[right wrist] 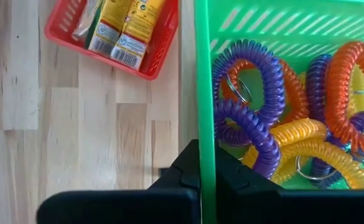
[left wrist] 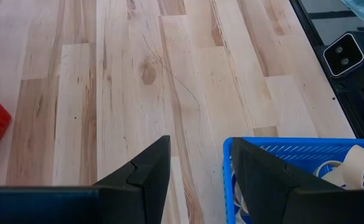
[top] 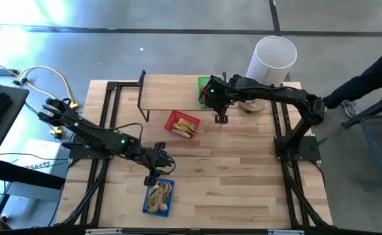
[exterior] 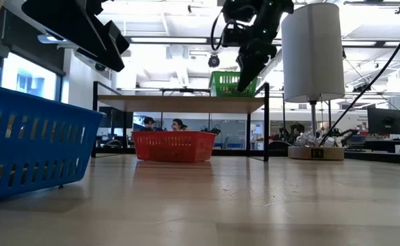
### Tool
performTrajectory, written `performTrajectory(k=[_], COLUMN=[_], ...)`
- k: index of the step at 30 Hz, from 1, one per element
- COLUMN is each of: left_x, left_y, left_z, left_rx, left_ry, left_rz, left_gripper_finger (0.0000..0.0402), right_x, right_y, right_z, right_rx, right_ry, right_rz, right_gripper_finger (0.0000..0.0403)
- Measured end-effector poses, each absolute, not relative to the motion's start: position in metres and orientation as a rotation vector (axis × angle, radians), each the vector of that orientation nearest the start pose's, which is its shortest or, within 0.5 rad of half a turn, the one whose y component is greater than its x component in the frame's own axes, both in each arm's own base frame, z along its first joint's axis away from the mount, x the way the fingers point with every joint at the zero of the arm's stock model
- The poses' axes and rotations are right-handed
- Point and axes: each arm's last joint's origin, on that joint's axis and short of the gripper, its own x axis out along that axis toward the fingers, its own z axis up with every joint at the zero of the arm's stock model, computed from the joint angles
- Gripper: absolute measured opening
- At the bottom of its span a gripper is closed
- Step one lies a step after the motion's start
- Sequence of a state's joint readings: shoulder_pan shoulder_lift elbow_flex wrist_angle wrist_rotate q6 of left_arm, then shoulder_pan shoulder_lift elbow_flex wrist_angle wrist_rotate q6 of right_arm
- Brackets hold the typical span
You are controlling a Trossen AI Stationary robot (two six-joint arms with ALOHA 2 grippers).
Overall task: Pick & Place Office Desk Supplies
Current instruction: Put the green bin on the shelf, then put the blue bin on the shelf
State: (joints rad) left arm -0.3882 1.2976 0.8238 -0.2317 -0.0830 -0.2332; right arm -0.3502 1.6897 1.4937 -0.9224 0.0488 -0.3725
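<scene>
the wooden worktop [top: 243, 170] carries three sorting baskets. the green basket [right wrist: 294, 25], on a raised shelf by the far edge, keeps the coil loops [right wrist: 275, 143] together. the blue basket [top: 159, 197], at the near edge, holds pale bands [top: 159, 194]. the right gripper [right wrist: 200, 163] hangs clenched on the green rim. the left gripper [left wrist: 197, 165] hovers released beside the blue basket, grasping nothing.

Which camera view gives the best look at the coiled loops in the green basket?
The right wrist view: the coiled loops show clearly, purple, orange and yellow, inside the green basket. The high view shows only the basket partly under the right arm, the low view only its side on the shelf, the left wrist view nothing.
</scene>
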Motion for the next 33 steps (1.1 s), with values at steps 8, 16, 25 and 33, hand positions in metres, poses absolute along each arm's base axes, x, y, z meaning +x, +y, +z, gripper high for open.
performTrajectory(k=[8, 16, 25, 33], left_x=[0.249, 0.249, 0.249, 0.248], left_y=[-0.099, -0.099, -0.099, -0.099], left_z=[0.237, 0.237, 0.237, 0.237], left_rx=[-0.057, -0.061, -0.063, -0.089], left_ry=[0.718, 0.718, 0.718, 0.723], left_rz=[-0.21, -0.209, -0.207, -0.198], left_gripper_finger=[0.0165, 0.0165, 0.0165, 0.0165], right_x=[0.324, 0.319, 0.309, 0.302], right_y=[-0.12, -0.112, -0.068, 0.002], right_z=[0.291, 0.304, 0.335, 0.352], right_rx=[-0.137, -0.106, -0.221, -0.23], right_ry=[1.158, 1.108, 1.009, 0.914], right_rz=[-0.217, -0.255, -0.25, -0.113], right_gripper_finger=[0.0024, 0.0091, 0.015, 0.015])
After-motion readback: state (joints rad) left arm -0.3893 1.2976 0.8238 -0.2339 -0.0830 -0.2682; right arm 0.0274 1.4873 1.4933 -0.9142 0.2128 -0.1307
